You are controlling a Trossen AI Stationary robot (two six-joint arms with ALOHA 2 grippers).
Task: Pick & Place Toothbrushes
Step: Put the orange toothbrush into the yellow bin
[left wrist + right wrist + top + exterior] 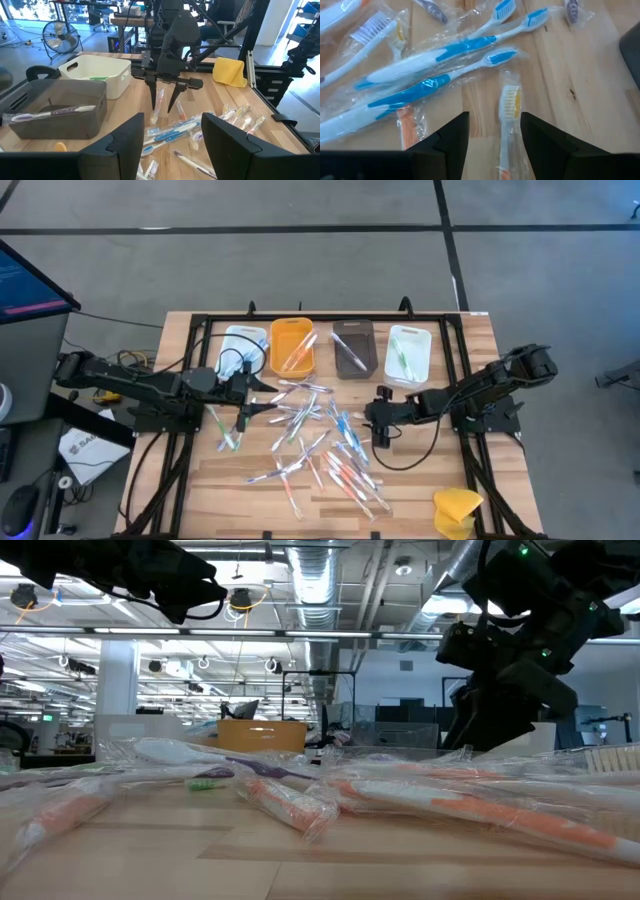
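Toothbrushes [320, 442] lie scattered in wrappers across the frame's lower middle. Right gripper [384, 432] hangs over the pile's right edge, jaws spread, straddling a yellow-bristled brush [509, 117] — not yet pinching it. Left gripper [262, 399], jaws spread and empty, hovers at the pile's left — trays [291, 346] sit beyond.

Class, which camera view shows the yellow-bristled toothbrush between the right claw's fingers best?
The right wrist view: the yellow-bristled toothbrush lies wrapped on the wood, between the open right claw fingers. The left wrist view shows that claw from afar, poised over the pile; the high view shows it tiny; the low view cannot single the brush out.
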